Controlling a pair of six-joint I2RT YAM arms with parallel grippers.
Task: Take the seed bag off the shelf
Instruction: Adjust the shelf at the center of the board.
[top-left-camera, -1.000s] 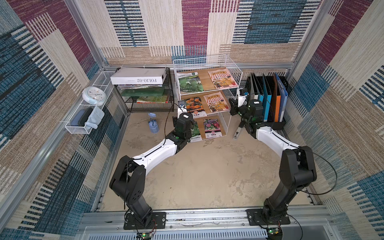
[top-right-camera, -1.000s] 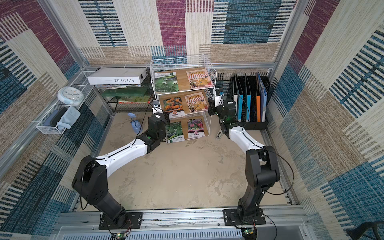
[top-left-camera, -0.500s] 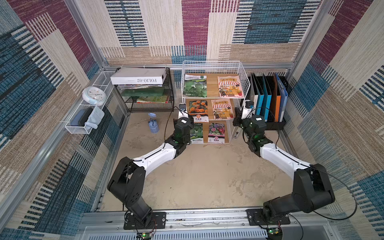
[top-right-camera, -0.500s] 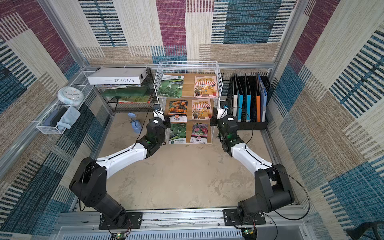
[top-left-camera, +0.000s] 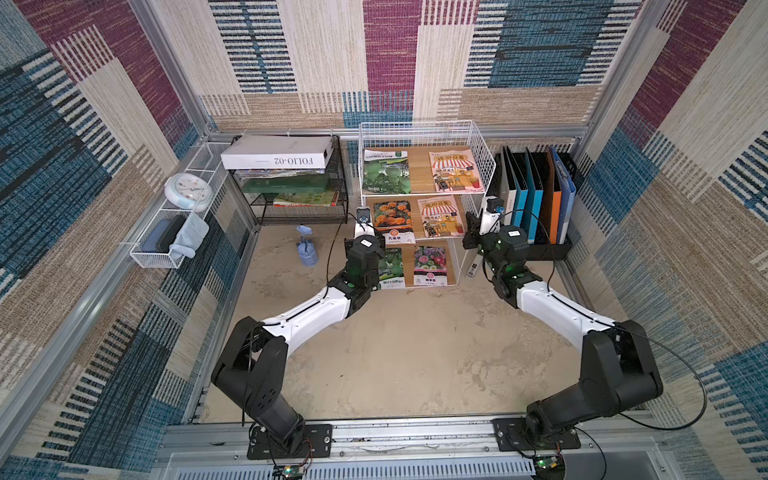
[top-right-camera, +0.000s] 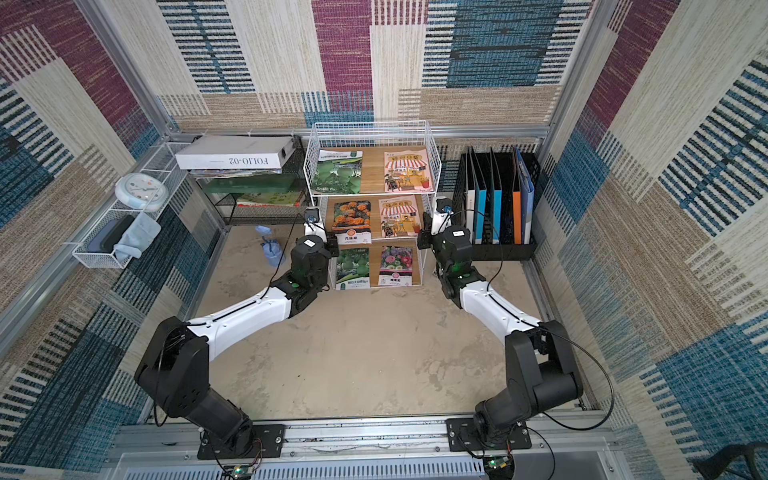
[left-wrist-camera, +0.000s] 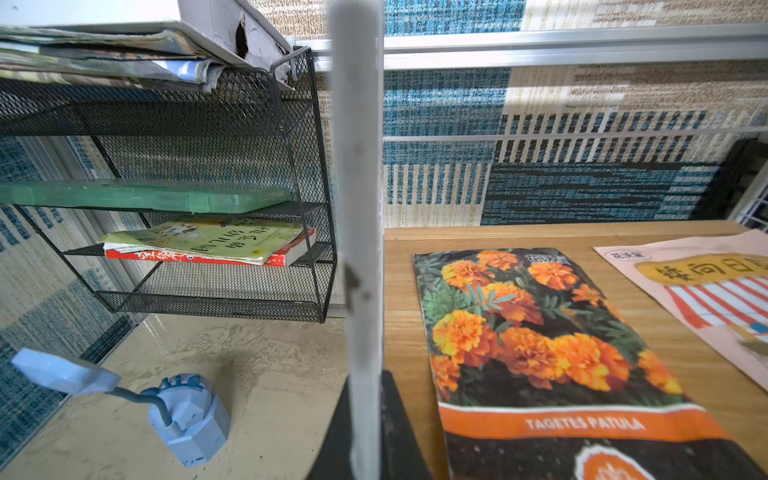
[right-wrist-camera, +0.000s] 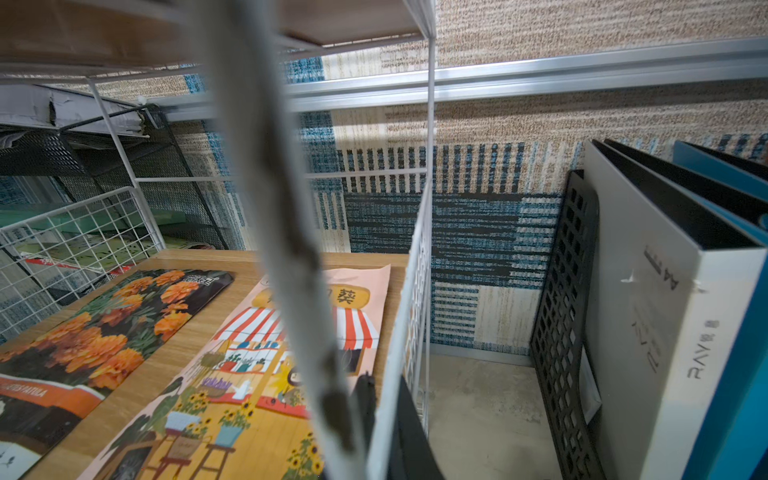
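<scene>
The shelf (top-left-camera: 426, 124) (top-right-camera: 370, 124), a white wire rack with three wooden tiers, stands square against the back wall. Two seed bags lie flat on each tier. On the middle tier are an orange marigold bag (top-left-camera: 392, 218) (left-wrist-camera: 540, 353) and a pink striped-awning bag (top-left-camera: 440, 216) (right-wrist-camera: 257, 374). My left gripper (top-left-camera: 365, 232) (left-wrist-camera: 365, 415) is shut on the shelf's left front post (left-wrist-camera: 359, 208) at middle-tier height. My right gripper (top-left-camera: 471, 232) (right-wrist-camera: 386, 407) is shut on the front wire of the shelf's right side grid (right-wrist-camera: 415, 291). Neither gripper touches a bag.
A black mesh tray rack (top-left-camera: 299, 195) with a white box (top-left-camera: 276, 151) on top stands left of the shelf. A small blue lamp (top-left-camera: 305, 249) sits on the floor. A black file holder with binders (top-left-camera: 536, 195) stands close on the right. A white wire basket (top-left-camera: 174, 208) hangs on the left wall.
A second ago the shelf stood turned and further left; both arms have swung it round square to the back wall. Over the last half second it has hardly moved.
</scene>
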